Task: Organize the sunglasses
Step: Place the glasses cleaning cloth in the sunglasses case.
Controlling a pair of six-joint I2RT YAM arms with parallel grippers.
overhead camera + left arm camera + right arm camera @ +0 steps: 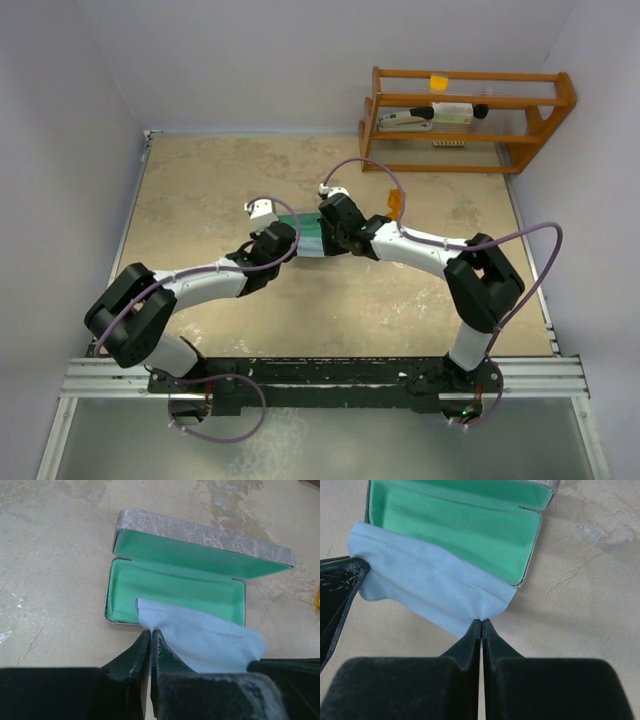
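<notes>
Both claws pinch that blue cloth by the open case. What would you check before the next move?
Left gripper shut on the cloth: ok.
Right gripper shut on its other corner: ok.
Case lid open: ok.
Cloth fully inside the case: not ok, it overhangs the rim.
Sunglasses folded: cannot tell, only an orange speck in the overhead view.

Cloth point(205, 637) over case point(200, 532) rim; sunglasses point(394, 204) rightward
</notes>
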